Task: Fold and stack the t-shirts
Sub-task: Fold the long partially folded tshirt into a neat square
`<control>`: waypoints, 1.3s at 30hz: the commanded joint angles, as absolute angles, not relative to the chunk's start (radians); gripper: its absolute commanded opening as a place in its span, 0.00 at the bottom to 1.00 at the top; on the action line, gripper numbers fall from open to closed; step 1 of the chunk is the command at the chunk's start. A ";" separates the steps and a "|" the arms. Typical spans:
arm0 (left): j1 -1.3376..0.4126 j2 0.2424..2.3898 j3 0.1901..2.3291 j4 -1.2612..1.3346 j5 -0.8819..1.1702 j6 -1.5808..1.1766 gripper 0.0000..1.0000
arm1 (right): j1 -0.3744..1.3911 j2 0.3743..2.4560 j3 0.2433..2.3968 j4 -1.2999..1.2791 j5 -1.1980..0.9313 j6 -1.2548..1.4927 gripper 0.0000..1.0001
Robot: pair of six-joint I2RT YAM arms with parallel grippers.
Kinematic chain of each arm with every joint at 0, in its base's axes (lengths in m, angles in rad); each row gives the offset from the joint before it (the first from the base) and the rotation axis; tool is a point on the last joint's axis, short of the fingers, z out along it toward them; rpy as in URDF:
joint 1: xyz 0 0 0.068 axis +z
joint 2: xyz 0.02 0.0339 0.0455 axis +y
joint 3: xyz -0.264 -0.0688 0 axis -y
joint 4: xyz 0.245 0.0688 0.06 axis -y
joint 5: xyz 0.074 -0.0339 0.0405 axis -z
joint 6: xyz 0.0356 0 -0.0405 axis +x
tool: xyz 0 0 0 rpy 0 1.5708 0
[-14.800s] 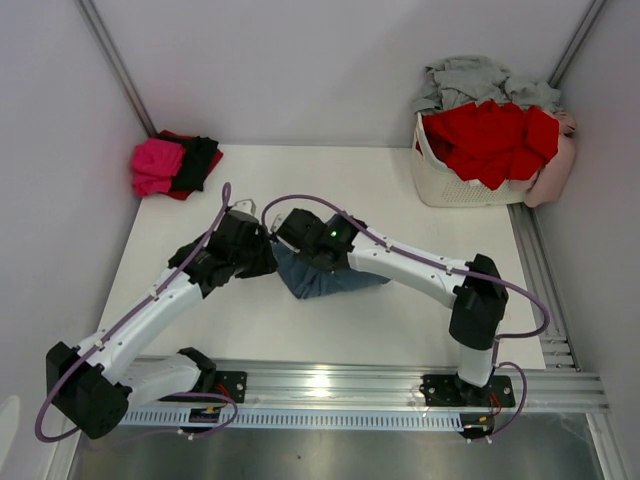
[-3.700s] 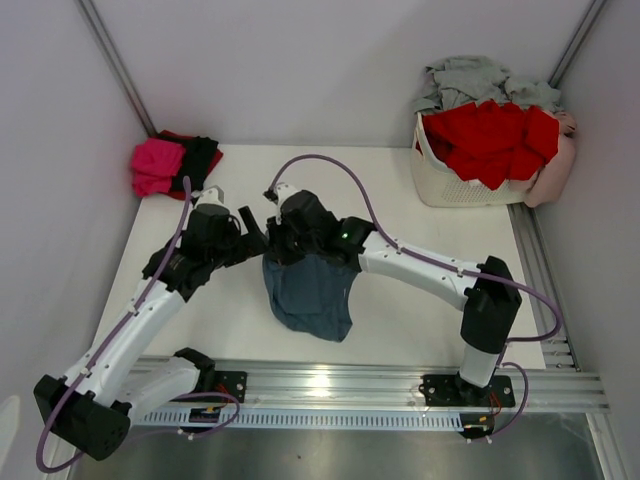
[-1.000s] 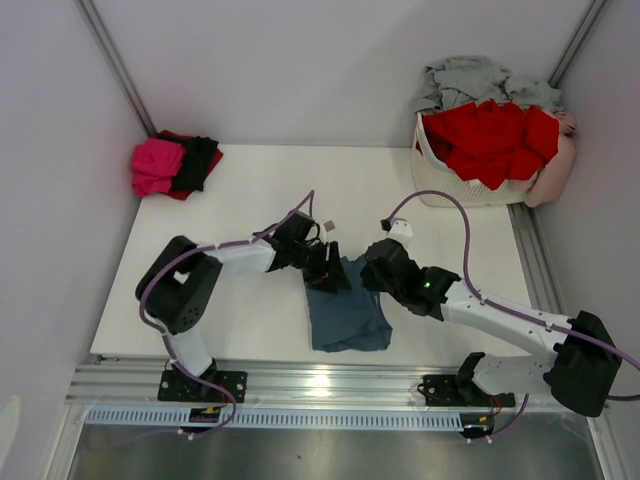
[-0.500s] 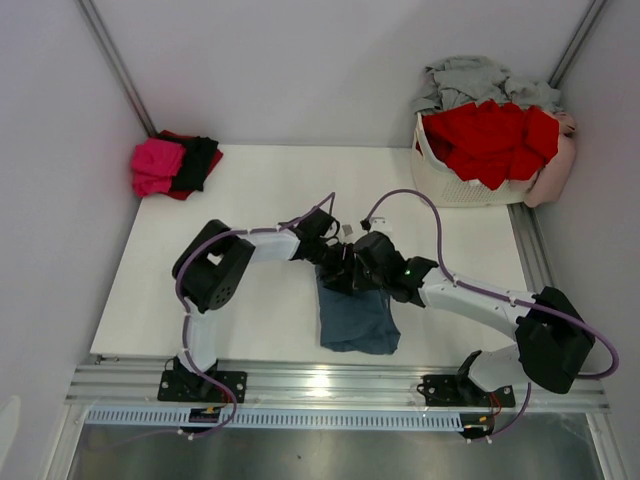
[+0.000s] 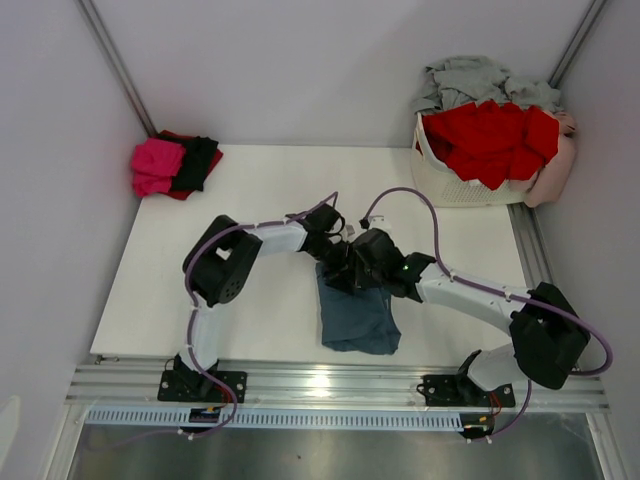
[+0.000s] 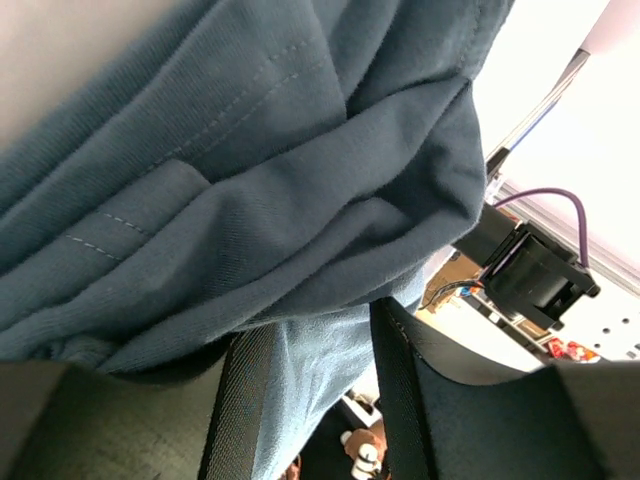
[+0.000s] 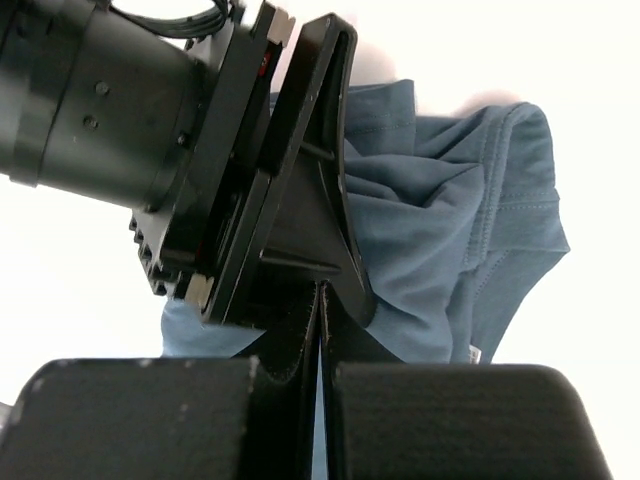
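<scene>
A slate blue-grey t-shirt (image 5: 357, 318) lies folded into a narrow bundle near the table's front, and its far edge is bunched up where both grippers meet. My left gripper (image 5: 338, 262) reaches in from the left. In the left wrist view (image 6: 312, 332) its jaws stand apart with a fold of the blue t-shirt (image 6: 250, 180) between them and daylight still showing through the gap. My right gripper (image 5: 366, 264) sits just right of it. In its own view (image 7: 320, 300) the fingers are pressed together, right behind the left gripper's black finger (image 7: 320, 180), with the t-shirt (image 7: 440, 240) beyond.
A stack of magenta-pink (image 5: 155, 165), black (image 5: 197, 160) and red (image 5: 182, 193) shirts sits at the far left corner. A white lattice basket (image 5: 445, 187) at the far right holds red (image 5: 490, 135) and pale grey (image 5: 475, 78) shirts. A metal rail (image 5: 330, 385) borders the near edge.
My right gripper has moved slightly right and now sits against the left gripper at the shirt's far edge. The left arm has folded in and its jaws have narrowed. The shirt has shifted slightly right.
</scene>
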State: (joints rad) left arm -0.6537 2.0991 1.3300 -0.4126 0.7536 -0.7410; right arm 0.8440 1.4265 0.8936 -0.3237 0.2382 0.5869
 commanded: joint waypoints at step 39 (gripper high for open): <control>-0.701 2.138 1.436 -0.799 -0.218 -0.735 0.01 | 0.845 1.581 0.810 -0.152 -0.009 0.463 0.00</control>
